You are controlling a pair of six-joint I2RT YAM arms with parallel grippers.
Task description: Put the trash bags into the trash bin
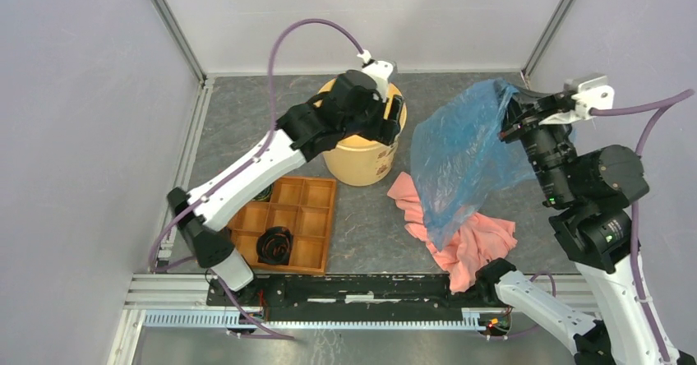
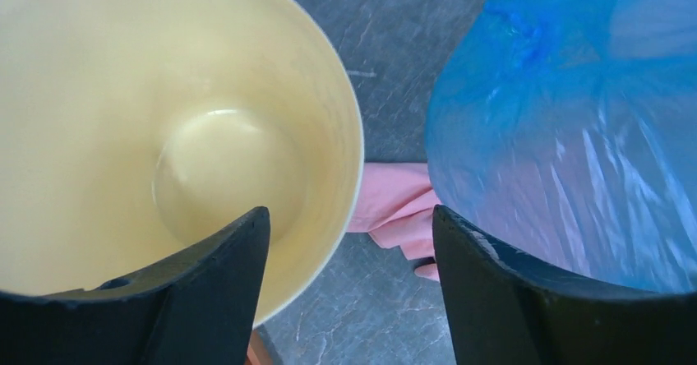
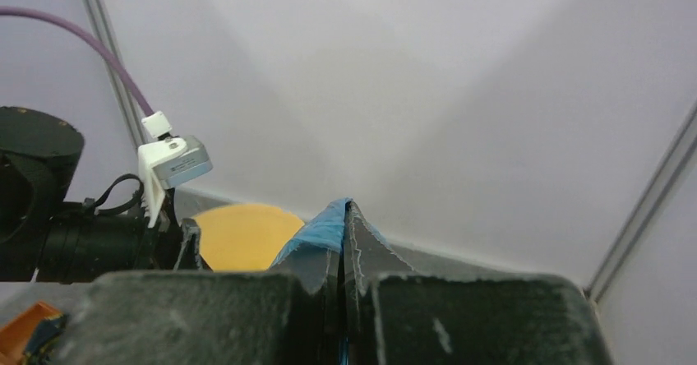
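Observation:
The tan-yellow trash bin (image 1: 362, 161) stands upright at the back middle of the table; its pale yellow inside is empty in the left wrist view (image 2: 164, 135). My left gripper (image 2: 351, 242) is open, with one finger over the bin's inside and the other outside its right rim. My right gripper (image 1: 508, 125) is shut on the top edge of the translucent light-blue trash bag (image 1: 460, 155), which hangs raised to the right of the bin. The bag also shows in the left wrist view (image 2: 575, 135) and pinched between the fingers in the right wrist view (image 3: 325, 229).
A salmon-pink cloth (image 1: 481, 246) lies on the table under the hanging bag. A brown wooden compartment tray (image 1: 300, 217) holding a black coiled item (image 1: 274, 244) sits at the front left. White walls and metal posts enclose the table.

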